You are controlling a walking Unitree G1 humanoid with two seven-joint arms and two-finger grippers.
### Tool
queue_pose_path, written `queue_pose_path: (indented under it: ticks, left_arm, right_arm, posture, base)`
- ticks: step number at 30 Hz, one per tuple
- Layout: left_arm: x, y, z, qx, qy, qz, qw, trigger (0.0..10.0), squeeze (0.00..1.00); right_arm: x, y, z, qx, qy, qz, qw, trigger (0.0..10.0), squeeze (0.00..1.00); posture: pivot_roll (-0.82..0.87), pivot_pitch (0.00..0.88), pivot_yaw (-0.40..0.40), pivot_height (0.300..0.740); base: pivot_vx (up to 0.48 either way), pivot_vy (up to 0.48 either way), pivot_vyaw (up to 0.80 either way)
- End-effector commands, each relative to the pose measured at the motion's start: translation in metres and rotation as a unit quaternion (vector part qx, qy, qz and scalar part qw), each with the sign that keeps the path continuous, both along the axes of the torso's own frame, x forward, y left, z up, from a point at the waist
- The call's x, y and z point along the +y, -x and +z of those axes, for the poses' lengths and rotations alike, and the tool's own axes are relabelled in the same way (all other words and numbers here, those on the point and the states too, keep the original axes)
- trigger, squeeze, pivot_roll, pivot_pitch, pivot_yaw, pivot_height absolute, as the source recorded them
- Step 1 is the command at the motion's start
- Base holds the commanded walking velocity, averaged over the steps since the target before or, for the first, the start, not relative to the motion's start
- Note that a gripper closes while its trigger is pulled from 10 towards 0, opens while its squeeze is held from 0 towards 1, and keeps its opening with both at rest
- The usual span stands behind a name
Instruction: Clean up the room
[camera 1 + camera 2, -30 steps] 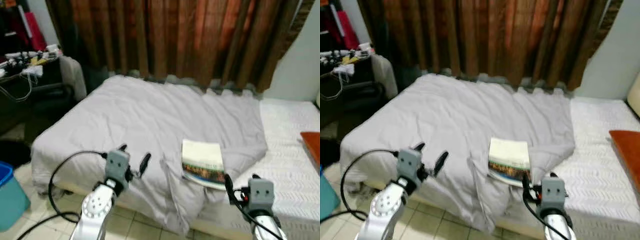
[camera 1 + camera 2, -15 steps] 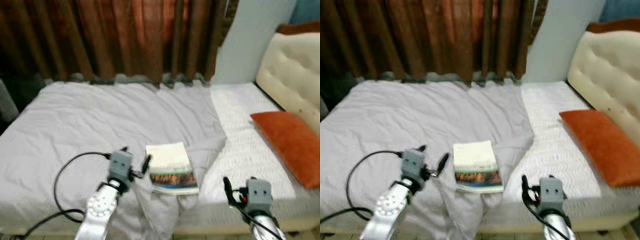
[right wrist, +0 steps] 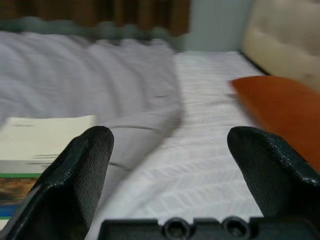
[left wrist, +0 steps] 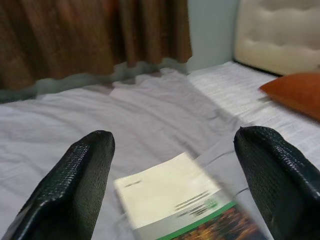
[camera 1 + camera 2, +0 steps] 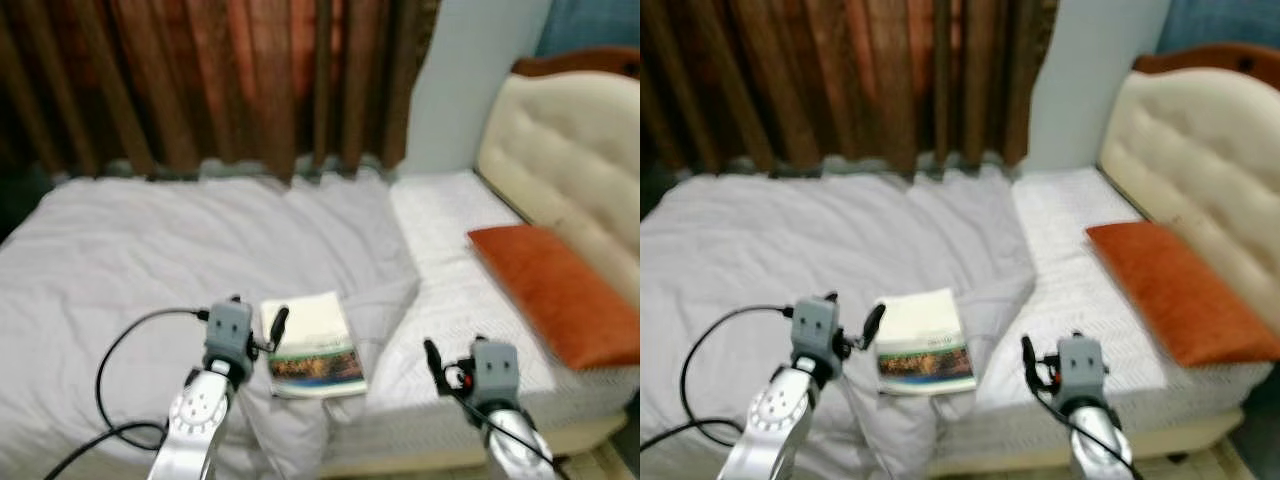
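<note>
A book (image 5: 313, 345) with a cream and green cover lies flat on the rumpled grey duvet (image 5: 150, 240) near the bed's front edge. My left gripper (image 5: 258, 312) hovers just left of the book, open, with nothing between its fingers. In the left wrist view the book (image 4: 175, 200) lies below and ahead of the gap between the black fingers (image 4: 80, 170). My right gripper (image 5: 455, 352) is open over the white mattress cover (image 5: 445, 240), right of the book. The right wrist view has the book (image 3: 35, 145) off to one side.
An orange pillow (image 5: 545, 290) lies on the right part of the bed against a cream tufted headboard (image 5: 570, 160). Brown curtains (image 5: 200, 80) hang behind the bed. A black cable (image 5: 120, 350) loops from my left arm over the duvet.
The camera has swung to the right, bringing the headboard and pillow further into the picture. The left gripper now sits closer to the book. Both grippers stay open.
</note>
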State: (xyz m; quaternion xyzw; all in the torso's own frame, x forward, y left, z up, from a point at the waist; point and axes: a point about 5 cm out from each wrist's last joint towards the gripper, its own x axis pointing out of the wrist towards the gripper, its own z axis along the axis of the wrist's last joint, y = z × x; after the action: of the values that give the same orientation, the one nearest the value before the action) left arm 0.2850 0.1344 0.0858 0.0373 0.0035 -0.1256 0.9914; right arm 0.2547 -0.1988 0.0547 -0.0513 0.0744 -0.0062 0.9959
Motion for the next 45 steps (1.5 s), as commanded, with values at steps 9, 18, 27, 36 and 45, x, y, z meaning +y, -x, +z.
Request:
queue_pose_path:
  ticks: [9,18,27,36,45]
  left_arm:
    - [0.014,-0.002,0.000,-0.006,-0.020,0.038,0.999,10.0,0.00]
    - [0.015,-0.001,0.000,-0.006,-0.020,0.044,0.999,10.0,0.00]
    - [0.019,-0.003,-0.001,-0.003,-0.030,0.043,0.999,10.0,0.00]
    - [0.016,0.001,-0.002,0.001,-0.009,0.053,0.999,10.0,0.00]
    - [0.012,0.002,-0.003,0.018,-0.013,0.025,0.999,10.0,0.00]
  right_arm:
    - [0.012,-0.009,-0.002,0.012,-0.022,0.040,0.999,10.0,0.00]
    - [0.018,-0.013,-0.003,0.017,-0.031,0.059,0.998,10.0,0.00]
    - [0.020,-0.013,-0.008,0.026,-0.034,0.069,0.997,10.0,0.00]
    - [0.022,-0.012,-0.011,0.036,-0.039,0.078,0.996,10.0,0.00]
    - [0.028,-0.009,-0.031,0.101,-0.080,0.085,0.988,10.0,0.00]
  posture:
    - [0.03,0.015,-0.052,0.740]
    - [0.04,0.008,-0.065,0.740]
    - [0.05,0.002,-0.062,0.740]
    - [0.05,0.015,-0.060,0.740]
    - [0.07,0.096,-0.039,0.740]
  base:
    - [0.040,-0.035,0.00]
    - [0.437,0.000,0.00]
    - [0.438,0.000,0.00]
    - [0.438,0.000,0.00]
    - [0.200,0.000,0.31]
